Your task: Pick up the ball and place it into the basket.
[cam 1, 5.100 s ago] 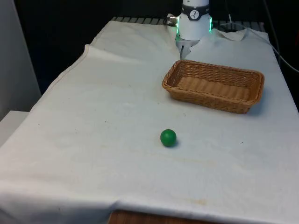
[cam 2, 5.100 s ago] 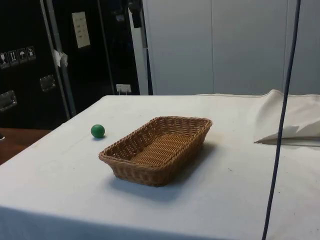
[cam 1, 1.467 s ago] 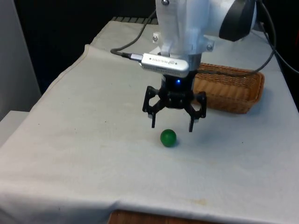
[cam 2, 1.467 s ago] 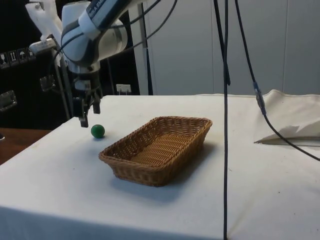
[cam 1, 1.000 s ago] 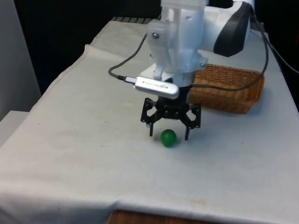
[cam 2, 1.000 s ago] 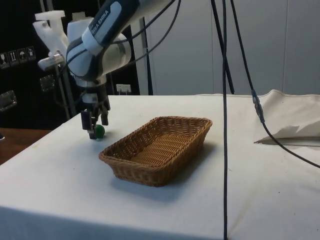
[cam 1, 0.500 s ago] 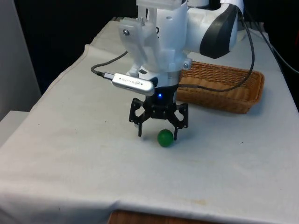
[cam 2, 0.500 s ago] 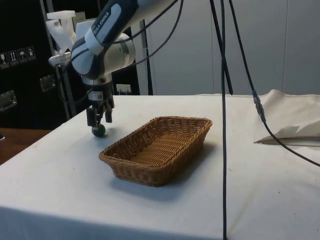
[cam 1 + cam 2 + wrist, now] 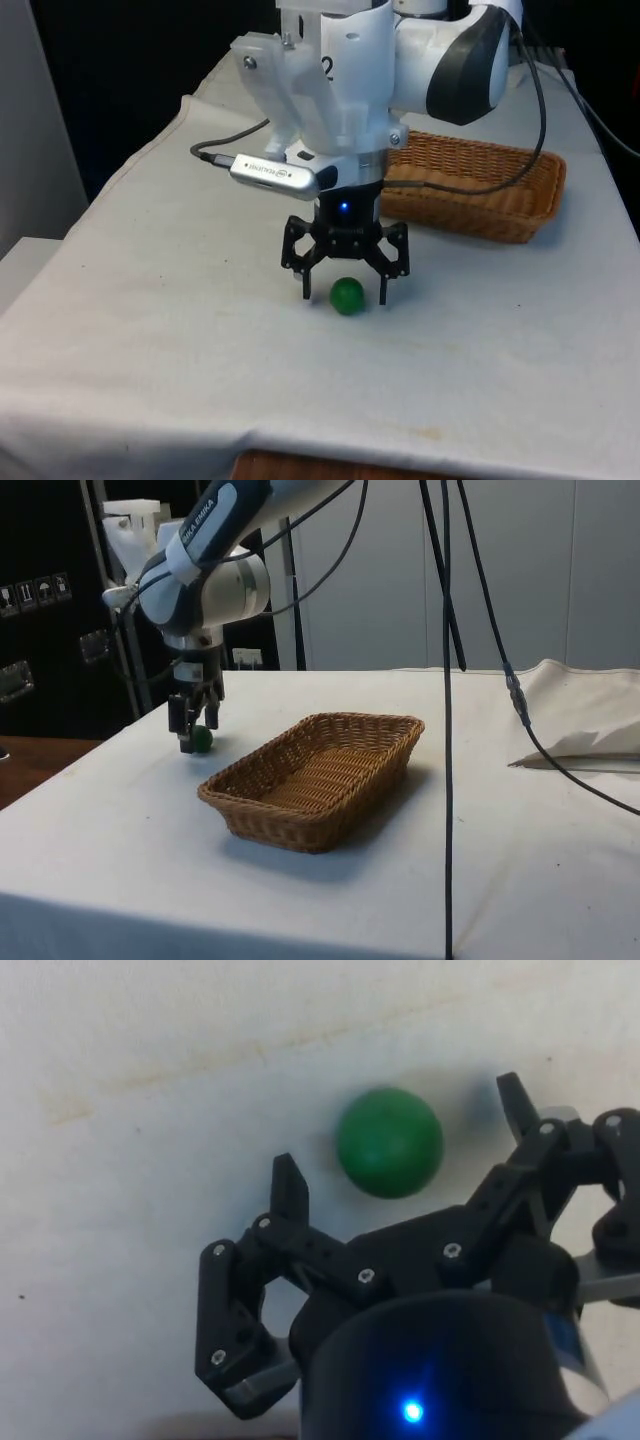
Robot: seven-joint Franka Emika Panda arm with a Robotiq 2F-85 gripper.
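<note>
A small green ball (image 9: pixel 347 296) lies on the white cloth towards the table's front edge, also seen as the ball (image 9: pixel 202 739) and the ball (image 9: pixel 389 1142). My black gripper (image 9: pixel 343 297) hangs low over it, open, one finger on each side of the ball and neither touching it. From the side, the gripper (image 9: pixel 192 736) reaches down to about the ball's height. The wrist view has the gripper (image 9: pixel 403 1142) spread wide around the ball. The brown wicker basket (image 9: pixel 520 195) stands behind the arm on the front view's right, the basket (image 9: pixel 320 776) empty.
A grey cable (image 9: pixel 232 140) loops off the wrist at the front view's left. Black cables (image 9: pixel 447 720) hang down in the side view. A fold of white cloth (image 9: pixel 575 725) is bunched at the side view's right. Bare cloth (image 9: pixel 180 300) spreads around the ball.
The arm came in from the far end and dropped over the ball. In the last half second the gripper sank a little lower and the ball now sits between the open fingers.
</note>
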